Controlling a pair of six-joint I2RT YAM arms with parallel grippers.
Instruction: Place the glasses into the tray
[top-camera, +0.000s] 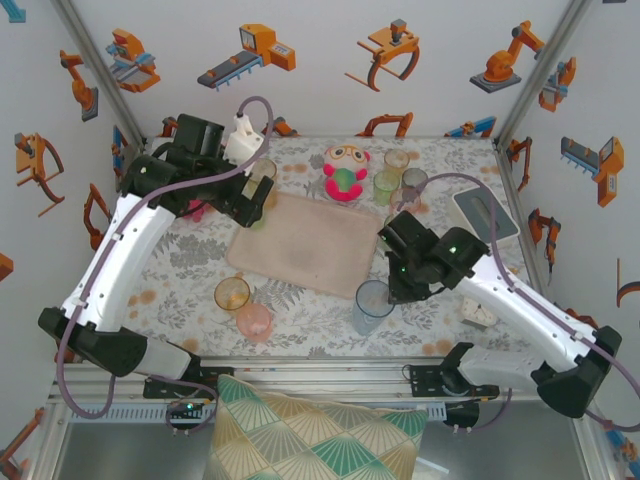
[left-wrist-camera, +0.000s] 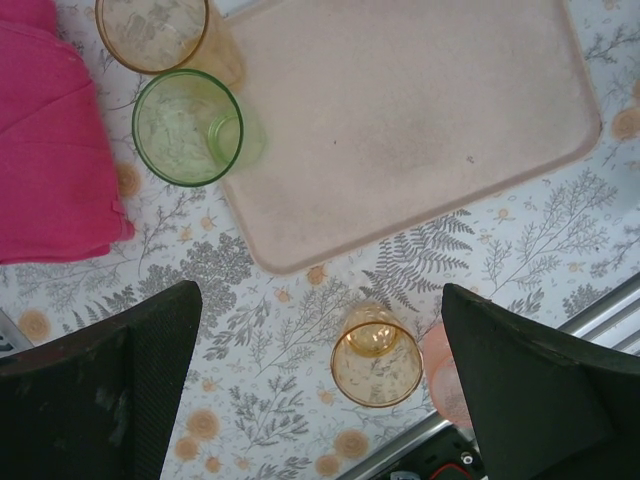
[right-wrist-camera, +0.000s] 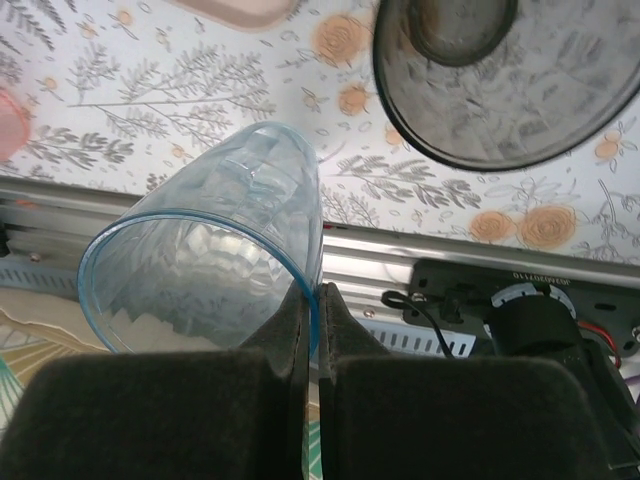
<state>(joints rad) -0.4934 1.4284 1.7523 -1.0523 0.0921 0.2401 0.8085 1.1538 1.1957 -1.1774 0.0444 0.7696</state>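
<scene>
Right claw (right-wrist-camera: 313, 300): shut tight on the blue glass, two black foam-faced pads (right-wrist-camera: 150, 420) pinching the thin rim wall between them
Blue glass (right-wrist-camera: 215, 260): clear pale-blue tumbler with a round mouth and tapering, faintly faceted sides; off the tray, just beside its near right corner; whether its base touches the table I cannot tell
Grey glass (right-wrist-camera: 500, 70): smoky and round, mouth up on the table near the right claw
Left claw (left-wrist-camera: 320, 320): spread wide and holding nothing, dark matte fingers (left-wrist-camera: 110, 390) with a fine woven grain, above the table off the tray's left edge
Near amber glass (left-wrist-camera: 375, 360): honey-tinted, standing on the table, with a pink glass (left-wrist-camera: 445, 375) just beside it
Green glass (left-wrist-camera: 185, 125): translucent with a thin rim, at the tray's far left corner, beside a far amber glass (left-wrist-camera: 155, 30)
Tray (left-wrist-camera: 420, 110): flat matte beige-pink rectangle with rounded corners and a low rim
Magenta cloth (left-wrist-camera: 50, 140): soft folded fabric left of the green glass
Table (left-wrist-camera: 560, 240): pale cover printed with grey ferns and orange flowers
Plush toy (top-camera: 345, 172): fuzzy, red-green, beyond the tray's far edge
</scene>
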